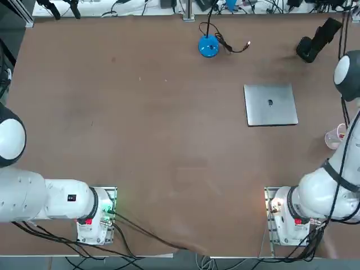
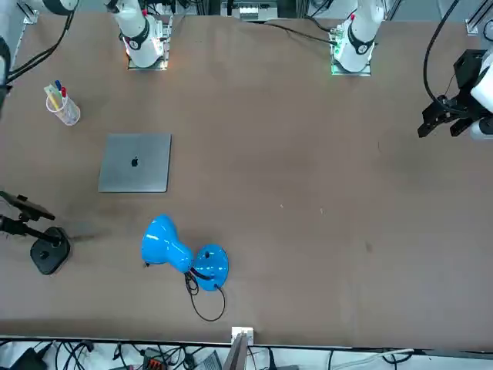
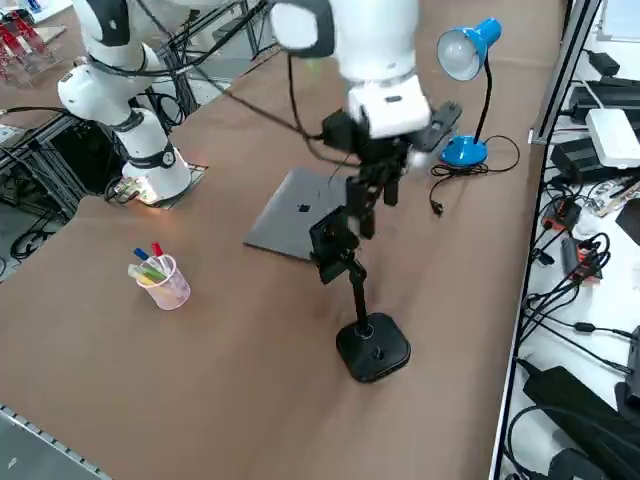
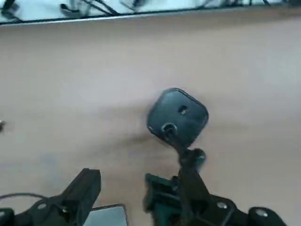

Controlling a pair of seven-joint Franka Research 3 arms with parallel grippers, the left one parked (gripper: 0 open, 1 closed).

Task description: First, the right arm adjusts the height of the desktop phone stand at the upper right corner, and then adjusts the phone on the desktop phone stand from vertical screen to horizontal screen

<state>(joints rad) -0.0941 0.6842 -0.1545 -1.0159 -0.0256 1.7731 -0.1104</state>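
Note:
The desktop phone stand (image 3: 373, 348) has a black rounded base and a thin pole, and it stands at the table's far right corner (image 1: 306, 52). The phone (image 3: 328, 242) is a small black slab clamped at the pole's top, also seen in the top view (image 1: 328, 29) and the front view (image 2: 23, 206). My right gripper (image 3: 368, 200) hangs open just above the phone and holds nothing. In the wrist view the stand's base (image 4: 178, 117) lies below, its pole beside the open gripper (image 4: 120, 190).
A closed grey laptop (image 1: 270, 104) lies toward the table's middle from the stand. A blue desk lamp (image 3: 462, 60) stands at the back edge with its cable. A cup of pens (image 3: 160, 278) sits near the right edge.

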